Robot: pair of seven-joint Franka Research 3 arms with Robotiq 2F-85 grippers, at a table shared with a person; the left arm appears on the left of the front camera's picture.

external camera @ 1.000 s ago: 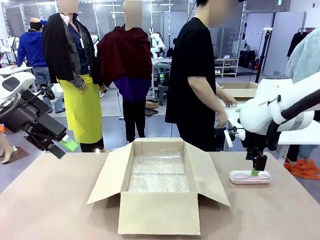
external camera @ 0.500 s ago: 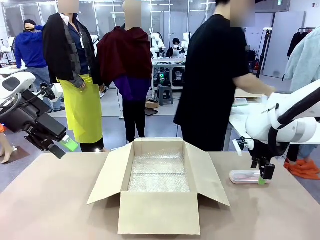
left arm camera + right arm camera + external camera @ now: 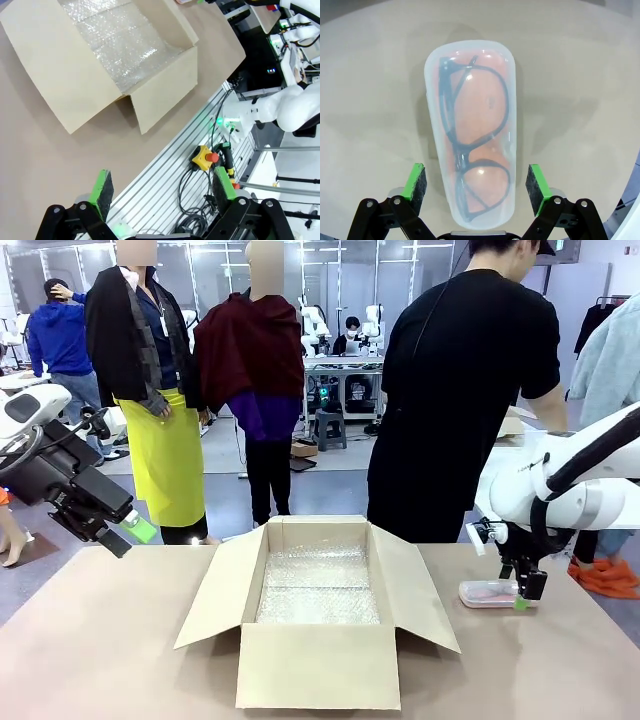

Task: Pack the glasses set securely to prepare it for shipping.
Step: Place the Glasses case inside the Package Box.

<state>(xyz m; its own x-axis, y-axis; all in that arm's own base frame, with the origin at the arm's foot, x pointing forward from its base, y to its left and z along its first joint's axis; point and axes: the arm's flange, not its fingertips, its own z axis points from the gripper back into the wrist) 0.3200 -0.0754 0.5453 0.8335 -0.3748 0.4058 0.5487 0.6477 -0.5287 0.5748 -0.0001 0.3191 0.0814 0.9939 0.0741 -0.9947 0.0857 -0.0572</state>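
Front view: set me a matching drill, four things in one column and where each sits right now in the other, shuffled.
1. open brown cardboard box
2. clear bubble-wrap sheet
3. clear rounded plastic glasses case
4. left gripper, black with green pads

A. flat on the table, flanked by the right gripper and its open pads
B. raised above the table's left side, open, empty
C. middle of the table, flaps spread
D. lining the box floor

Pairs: 1-C, 2-D, 3-A, 4-B

Under the right gripper [image 3: 476,181]: glasses case [image 3: 470,125], gaps beside both pads [image 3: 418,181]. Bare table [image 3: 580,100] around; open box [image 3: 320,665] well left.
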